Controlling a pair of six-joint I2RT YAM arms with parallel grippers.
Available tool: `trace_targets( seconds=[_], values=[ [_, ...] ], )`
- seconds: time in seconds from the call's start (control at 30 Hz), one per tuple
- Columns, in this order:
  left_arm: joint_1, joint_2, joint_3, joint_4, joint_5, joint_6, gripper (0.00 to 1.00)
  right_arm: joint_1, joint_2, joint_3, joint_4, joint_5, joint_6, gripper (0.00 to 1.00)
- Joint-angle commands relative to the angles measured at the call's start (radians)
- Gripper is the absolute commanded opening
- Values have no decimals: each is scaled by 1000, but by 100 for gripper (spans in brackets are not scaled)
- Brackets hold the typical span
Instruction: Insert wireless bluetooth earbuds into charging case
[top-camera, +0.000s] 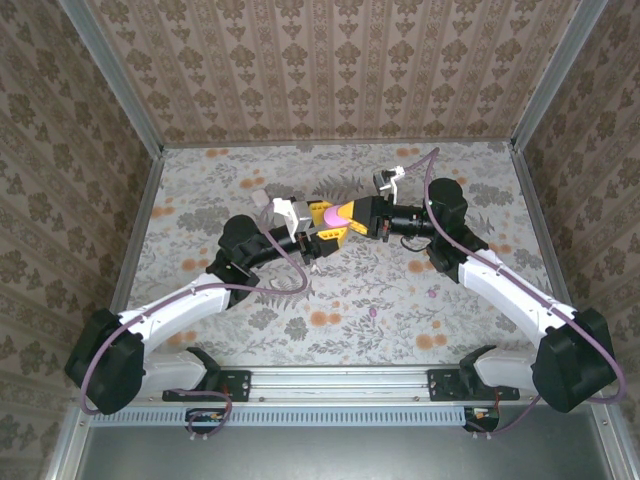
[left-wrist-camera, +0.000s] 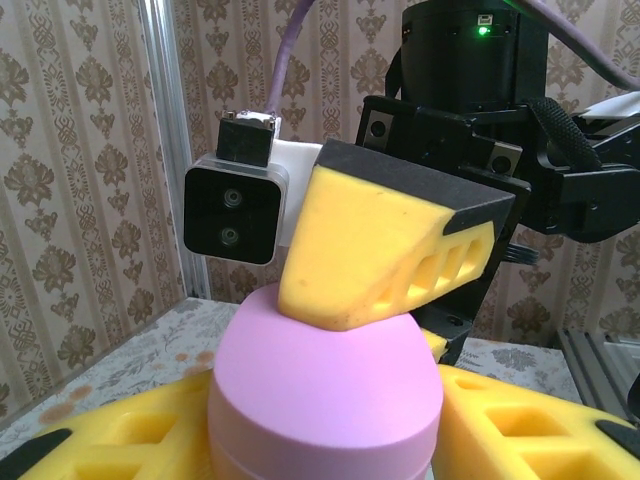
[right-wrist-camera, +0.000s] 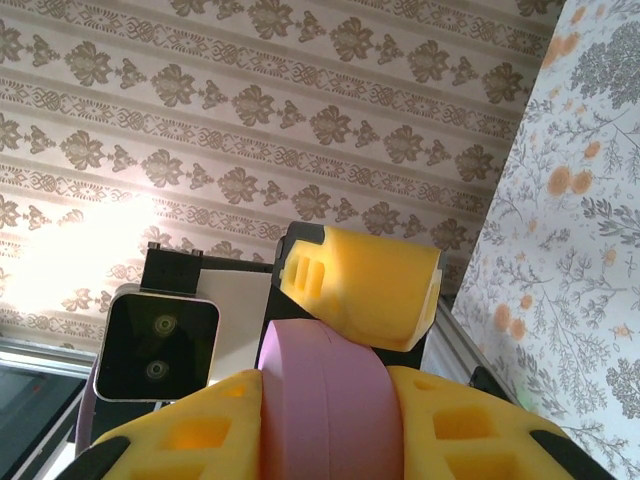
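Left gripper (top-camera: 318, 228), right gripper (top-camera: 358, 214): your arms reach inward and meet nose to nose above mid-table, the right pair of yellow fingers closed on the pink charging case (top-camera: 333, 212), the left pair still part open around it. In the left wrist view the case's base is cut off and a right finger (left-wrist-camera: 380, 250) covers its top. Pink earbud (top-camera: 432, 294) lies beside your right forearm, tiny and hard to make out
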Motion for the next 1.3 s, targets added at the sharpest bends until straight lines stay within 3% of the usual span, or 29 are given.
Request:
trace_targets(
  seconds=[0.0,0.57,1.27],
  values=[
    [-2,13,34,12,22,12,51,4,3,-5,31,-4,11,19],
    [-3,15,40,8,21,25,46,5,16,-8,42,-7,30,19],
    [-4,13,35,4,14,30,52,4,14,-11,92,-10,73,19]
  ],
)
